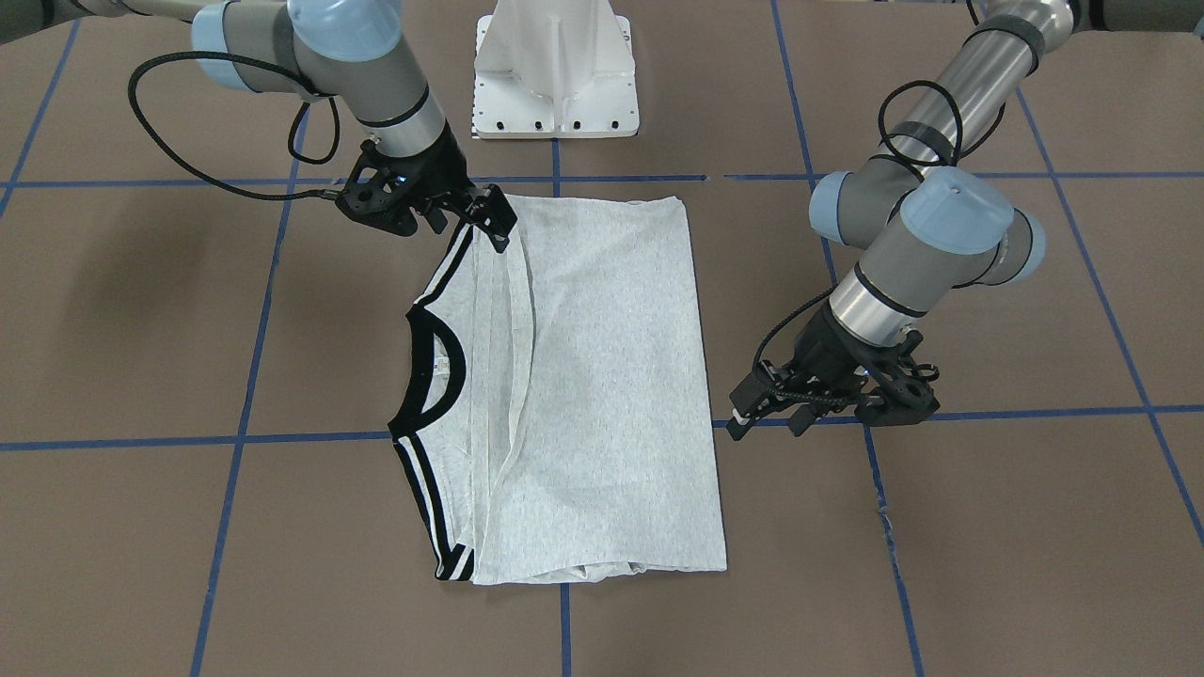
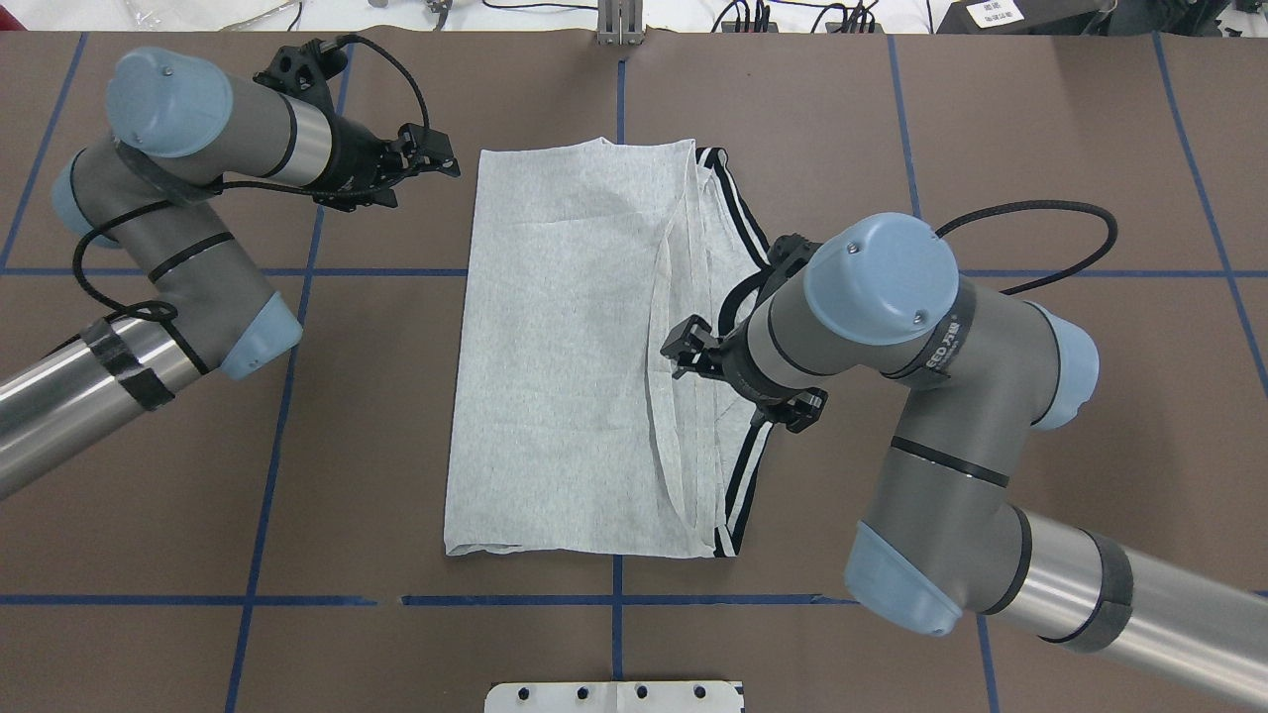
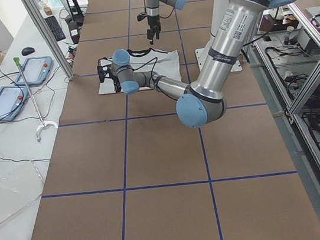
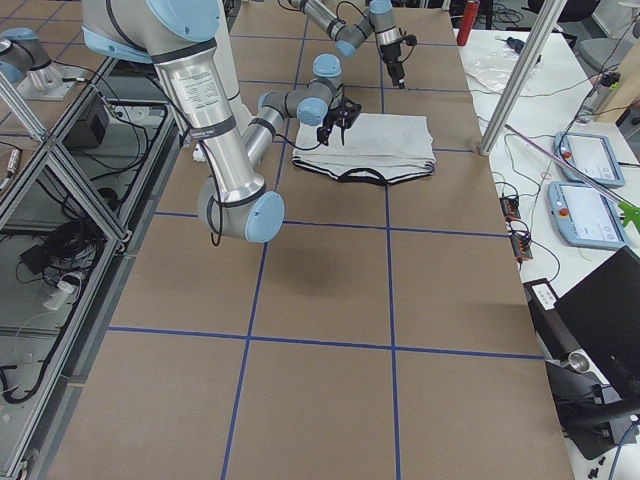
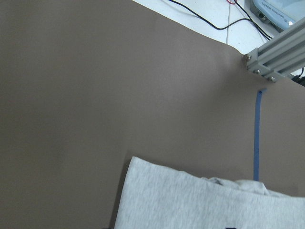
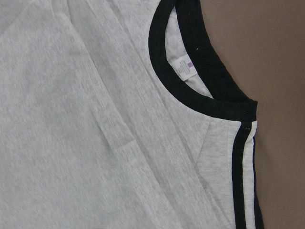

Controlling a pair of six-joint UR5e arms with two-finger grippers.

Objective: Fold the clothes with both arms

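— While the T-shirt (image 1: 602, 376) lies on the brown table (image 1: 141, 329), how is it arranged?

— It is folded into a long grey rectangle and lies flat, spread across the crossing of the blue tape lines (image 1: 310, 437). The black collar (image 1: 442, 376) sits on the edge toward the robot's right. A black-striped cuff (image 1: 451, 263) shows at one end of that edge and a second one at the other end. A grey flap is laid over the body, and its seam runs just beside the collar.

— Where is the right gripper (image 1: 484, 221)?

— It hangs over the shirt corner nearest the white pedestal (image 1: 555, 75), by the striped cuff. Its fingers stand apart with nothing between them. The wrist view looks straight down on the collar and a small label (image 6: 183, 67) inside it.

— And the left gripper (image 1: 767, 421)?

— It is off the cloth, over bare table just beside the plain long edge, and points toward the shirt. Its fingers are also spread and hold nothing. Its camera catches only one grey corner of the shirt.
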